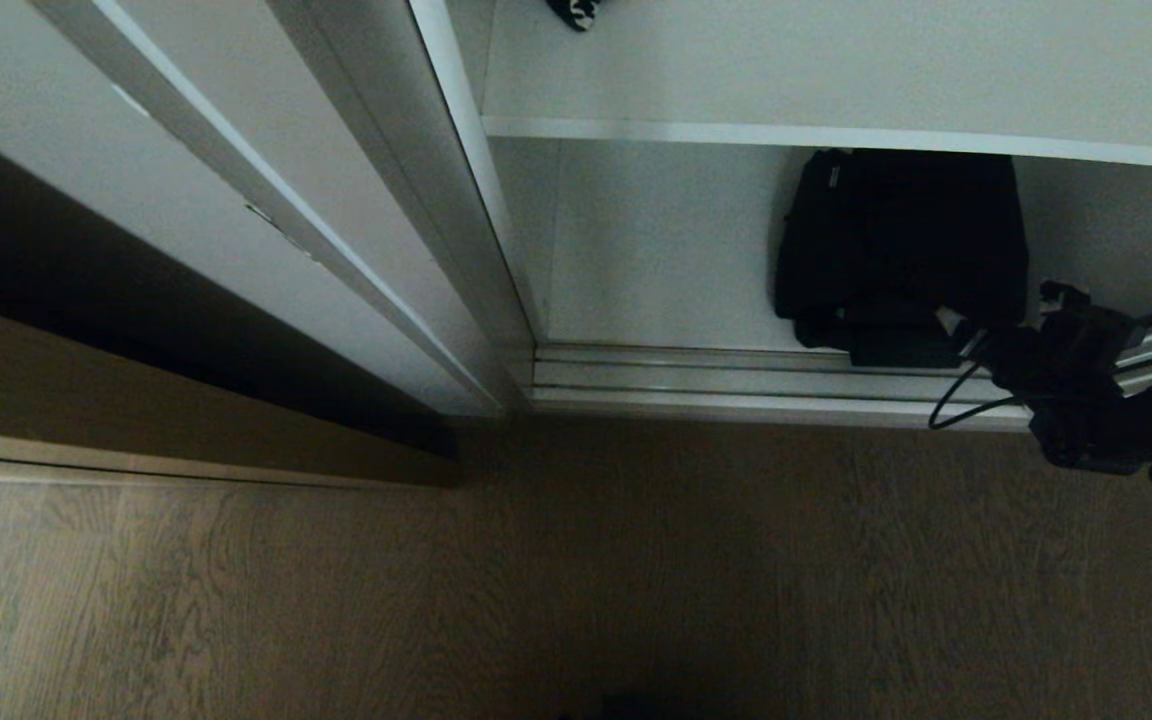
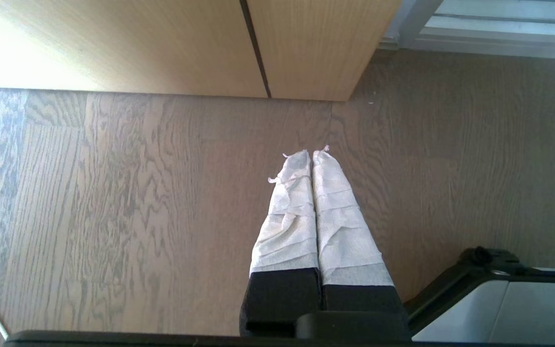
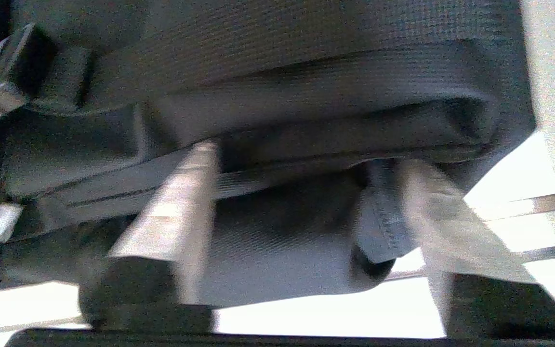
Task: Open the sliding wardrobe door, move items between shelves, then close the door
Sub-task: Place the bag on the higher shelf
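The sliding wardrobe door [image 1: 336, 180] stands pushed aside to the right, leaving the wardrobe open. A bulky black fabric bag [image 1: 896, 240] rests on the lowest shelf [image 1: 656, 260], near its front edge. My right gripper [image 1: 958, 328] reaches in from the right at the bag's lower front. In the right wrist view the right gripper [image 3: 306, 159] is open, its taped fingers [image 3: 181, 202] spread wide around a fold of the bag [image 3: 277, 250], with a strap beside the other finger. The left gripper [image 2: 312, 153] hangs shut and empty over the wood floor.
A white upper shelf [image 1: 736, 131] overhangs the bag, with a black-and-white thing [image 1: 576, 10] at its back. Silver floor tracks [image 1: 736, 380] run along the wardrobe front. A tan wood-grain cabinet [image 2: 162, 43] stands to the left. Wood floor [image 1: 636, 560] lies in front.
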